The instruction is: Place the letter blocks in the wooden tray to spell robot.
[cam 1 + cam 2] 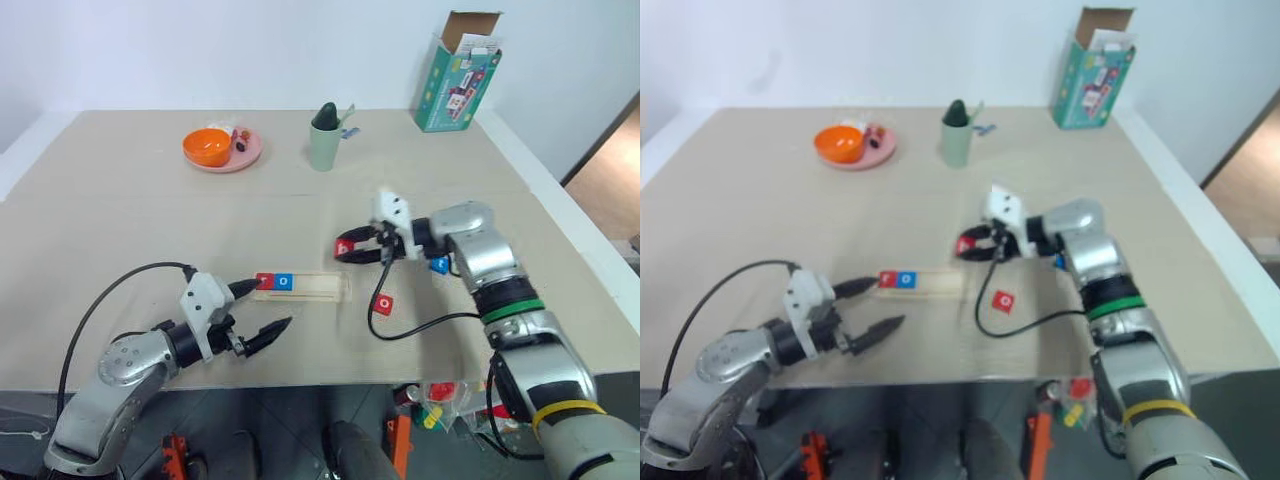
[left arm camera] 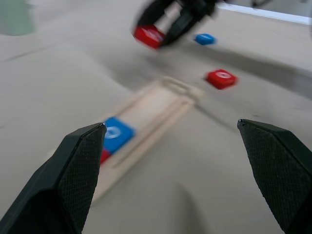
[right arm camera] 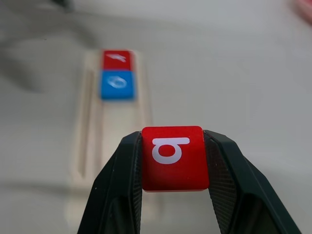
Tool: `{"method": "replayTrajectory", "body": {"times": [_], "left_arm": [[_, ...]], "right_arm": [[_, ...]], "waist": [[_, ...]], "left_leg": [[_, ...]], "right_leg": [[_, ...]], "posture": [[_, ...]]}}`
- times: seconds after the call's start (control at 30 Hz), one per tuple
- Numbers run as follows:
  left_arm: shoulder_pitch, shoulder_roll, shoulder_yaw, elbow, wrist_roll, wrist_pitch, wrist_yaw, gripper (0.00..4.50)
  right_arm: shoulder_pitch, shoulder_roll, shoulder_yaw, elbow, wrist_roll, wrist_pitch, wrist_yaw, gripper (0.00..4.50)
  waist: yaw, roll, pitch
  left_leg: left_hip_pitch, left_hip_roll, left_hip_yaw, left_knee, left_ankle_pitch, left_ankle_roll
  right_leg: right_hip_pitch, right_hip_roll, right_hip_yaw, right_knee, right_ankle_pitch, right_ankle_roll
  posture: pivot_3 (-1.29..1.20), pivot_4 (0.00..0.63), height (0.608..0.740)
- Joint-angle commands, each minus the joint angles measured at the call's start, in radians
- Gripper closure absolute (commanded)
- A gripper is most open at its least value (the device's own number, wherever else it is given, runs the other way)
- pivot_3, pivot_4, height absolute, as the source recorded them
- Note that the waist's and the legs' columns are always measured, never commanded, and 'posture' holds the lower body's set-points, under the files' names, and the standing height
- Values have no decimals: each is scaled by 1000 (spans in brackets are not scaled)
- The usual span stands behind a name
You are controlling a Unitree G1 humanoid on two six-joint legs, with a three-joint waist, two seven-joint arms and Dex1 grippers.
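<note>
**Red "b" tile held above the tray**

Beige tabletop stretches before us. On it lies the long pale wooden tray point(image 1: 303, 287), with a red square tile point(image 1: 265, 282) and a blue square tile point(image 1: 284, 282) at its left end. Our right gripper point(image 3: 174, 161) pinches a red "b" tile point(image 3: 174, 157) between its fingers. Our left gripper point(image 1: 263, 308) stands wide apart, empty, beside the tray. A red "o" tile point(image 1: 384, 304) and a blue tile point(image 1: 439, 265) lie loose on the table.
</note>
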Motion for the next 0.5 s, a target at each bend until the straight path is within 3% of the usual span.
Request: {"method": "replayTrajectory", "body": {"times": [0.03,0.5], "left_arm": [[0,-5,29,-7,-5,-25,6,0],[27,-22,0,-3,26,-59,12,0]], "right_arm": [[23,11,42,-98,-29,57,-50,3251],[17,67,116,-115,-53,89,-106,3251]], "waist": [[3,0,0],[0,0,0]], "left_leg": [[-1,0,0,0,0,0],[-3,-1,2,2,0,0]], "right_leg": [[-1,-1,0,0,0,0],[-2,-1,1,-2,0,1]], "posture": [[0,150,740],[0,150,740]]}}
